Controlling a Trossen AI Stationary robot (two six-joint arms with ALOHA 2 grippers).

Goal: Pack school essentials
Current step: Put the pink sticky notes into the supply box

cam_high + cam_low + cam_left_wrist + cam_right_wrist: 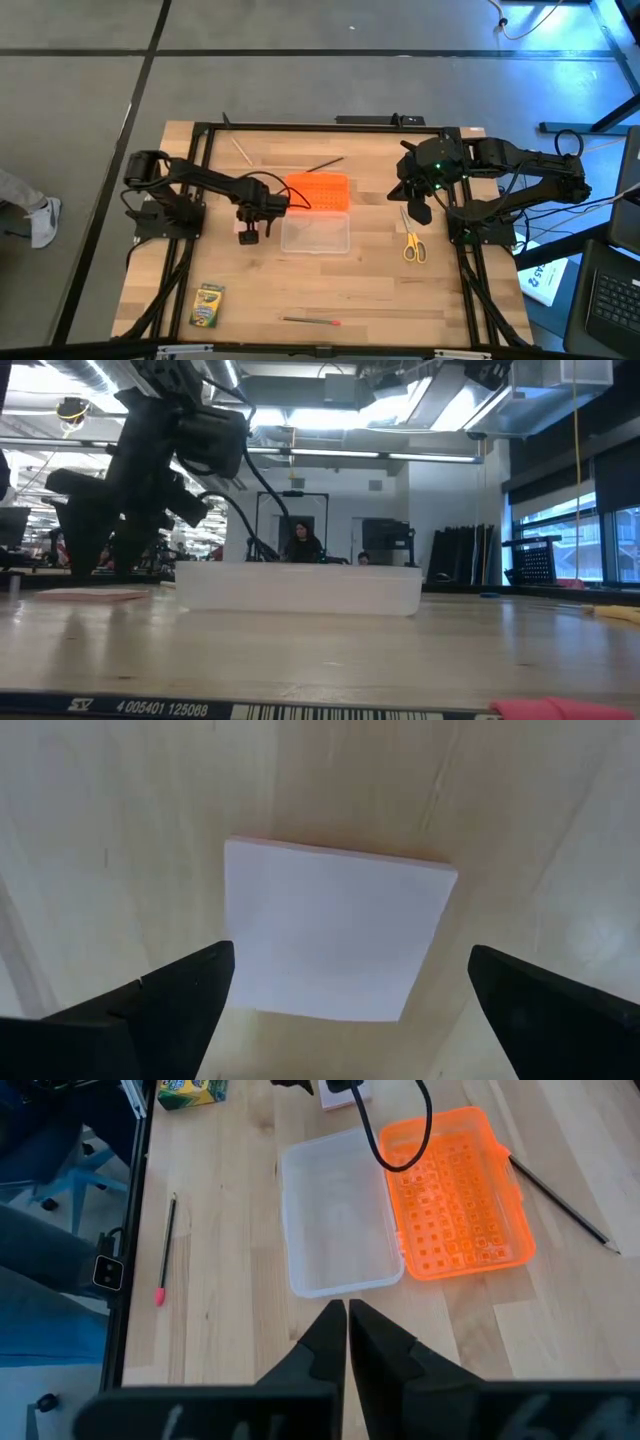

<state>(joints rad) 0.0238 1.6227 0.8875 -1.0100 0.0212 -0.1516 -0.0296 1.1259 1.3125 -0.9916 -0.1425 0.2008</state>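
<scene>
The pale pink square block lies flat on the table, left of the clear box. My left gripper hangs open just above the block, one finger on each side, not touching it. My right gripper is shut and empty above the table's right part, near the yellow-handled scissors. The green-yellow crayon box and the red-tipped pencil lie by the near edge. A dark pencil lies near the far edge. The tiny blue piece lies right of the clear box.
The clear box stands open at the table's middle, its orange lid folded back flat toward the far edge. A pale stick lies at the far left. A black frame borders the table. People sit in the room behind.
</scene>
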